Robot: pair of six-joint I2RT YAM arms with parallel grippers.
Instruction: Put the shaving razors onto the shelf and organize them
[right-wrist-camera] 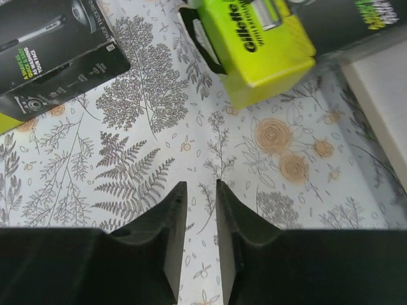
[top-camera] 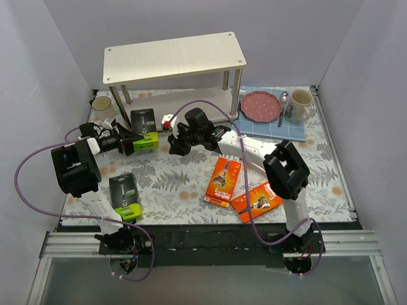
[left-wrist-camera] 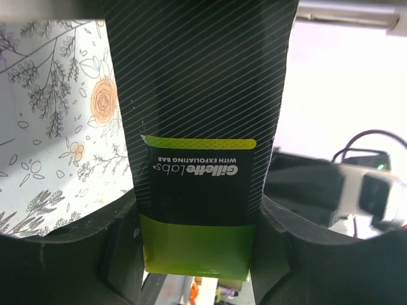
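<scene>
The black-and-lime pack you are handling is grasped by your left gripper; in the left wrist view its fingers press on both long edges of the pack, with the black end nearest the camera and the printed label upside down. From above, that pack sits just in front of the shelf, beside the lower board and near the left front leg; it hangs clear of the floral cloth.

The second black-and-lime pack lies flat on the cloth close to your left arm, well apart from the shelf; one orange pack lies flat near the middle, and the other orange pack lies just beside it under your right arm; you cannot tell whether their corners touch.

Your right gripper grasps nothing; its fingers are drawn almost together, with only a thin slit between them; it points down at bare cloth just beside the held pack's lime end.

Right of the shelf lies a blue mat bearing a red plate, a spoon and a mug; a cup stands by the shelf's left legs.
</scene>
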